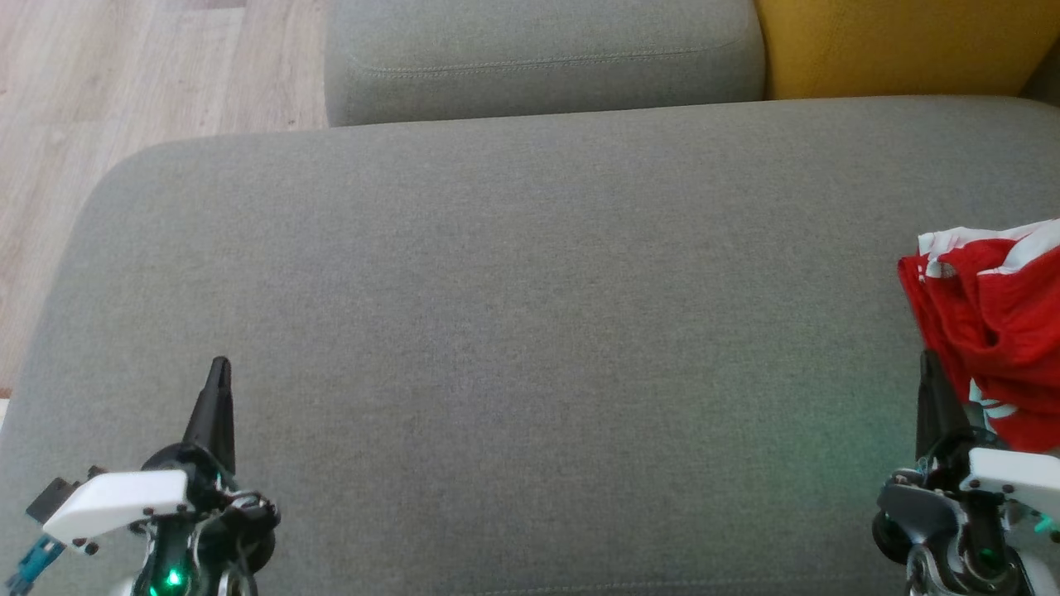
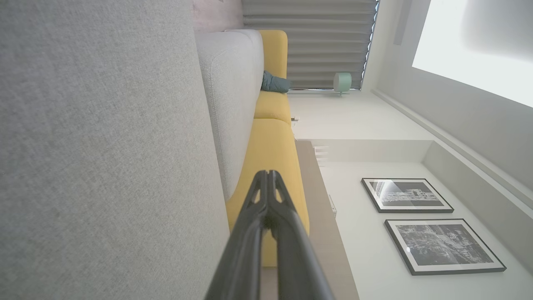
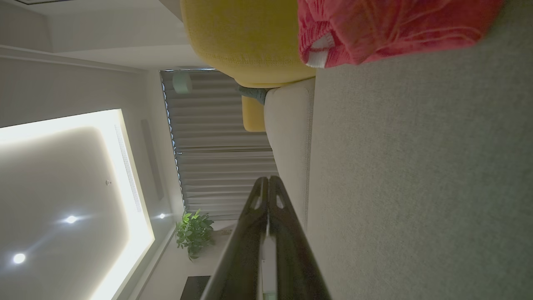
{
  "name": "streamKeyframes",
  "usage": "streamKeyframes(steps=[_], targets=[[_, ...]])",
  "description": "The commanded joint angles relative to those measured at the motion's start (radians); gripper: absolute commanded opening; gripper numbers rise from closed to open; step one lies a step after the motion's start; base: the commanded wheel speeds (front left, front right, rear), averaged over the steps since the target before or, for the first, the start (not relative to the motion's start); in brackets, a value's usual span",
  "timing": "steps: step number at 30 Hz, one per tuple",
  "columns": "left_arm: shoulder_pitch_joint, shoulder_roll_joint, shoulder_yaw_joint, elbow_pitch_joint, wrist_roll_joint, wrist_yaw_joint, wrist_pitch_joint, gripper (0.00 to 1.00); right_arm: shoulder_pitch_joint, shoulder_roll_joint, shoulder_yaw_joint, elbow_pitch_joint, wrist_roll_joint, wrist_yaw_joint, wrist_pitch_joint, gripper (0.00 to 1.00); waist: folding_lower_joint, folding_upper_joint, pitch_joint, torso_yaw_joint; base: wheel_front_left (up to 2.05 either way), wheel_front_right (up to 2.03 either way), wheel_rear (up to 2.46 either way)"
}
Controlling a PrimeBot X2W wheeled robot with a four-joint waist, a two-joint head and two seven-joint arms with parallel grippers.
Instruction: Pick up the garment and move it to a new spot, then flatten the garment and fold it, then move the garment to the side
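Observation:
The garment (image 1: 994,331) is a crumpled red piece with white trim, lying at the right edge of the grey sofa seat (image 1: 530,314); the right wrist view has it as the red garment (image 3: 387,29) at the top. My right gripper (image 1: 929,358) is shut and empty, its tip just left of the garment's near side. The right gripper (image 3: 268,179) has its fingers pressed together. My left gripper (image 1: 220,362) stands shut and empty at the lower left over bare cushion, far from the garment. The left wrist view has the left gripper (image 2: 266,173) with both tips touching.
Behind the seat lie a grey back cushion (image 1: 538,58) and a yellow cushion (image 1: 903,45). Wooden floor (image 1: 124,91) runs along the seat's left side. Framed pictures (image 2: 408,196) hang on the wall beyond.

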Motion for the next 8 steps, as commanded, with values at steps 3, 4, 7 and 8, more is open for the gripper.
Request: streamKeyframes(steps=[3, 4, 7, 8], targets=[[-0.053, 0.008, 0.041, -0.026, 0.000, -0.007, 0.008, 0.00, -0.054, -0.016, 0.016, -0.032, 0.004, -0.001, 0.009, 0.00, 0.0000, 0.0000, 0.000, 0.000, 0.00, 0.00, 0.00], [-0.053, 0.008, 0.042, -0.026, 0.000, -0.007, 0.008, 0.00, -0.054, -0.016, 0.016, -0.032, 0.004, -0.001, 0.009, 0.00, 0.0000, 0.0000, 0.000, 0.000, 0.00, 0.00, 0.00], [-0.053, 0.007, 0.043, -0.026, 0.001, -0.007, 0.009, 0.00, -0.054, -0.015, 0.015, -0.032, 0.003, -0.001, 0.010, 0.00, 0.0000, 0.0000, 0.000, 0.000, 0.00, 0.00, 0.00], [-0.053, 0.007, 0.043, -0.026, 0.001, -0.007, 0.009, 0.00, -0.054, -0.015, 0.015, -0.031, 0.003, -0.001, 0.010, 0.00, 0.0000, 0.0000, 0.000, 0.000, 0.00, 0.00, 0.00]])
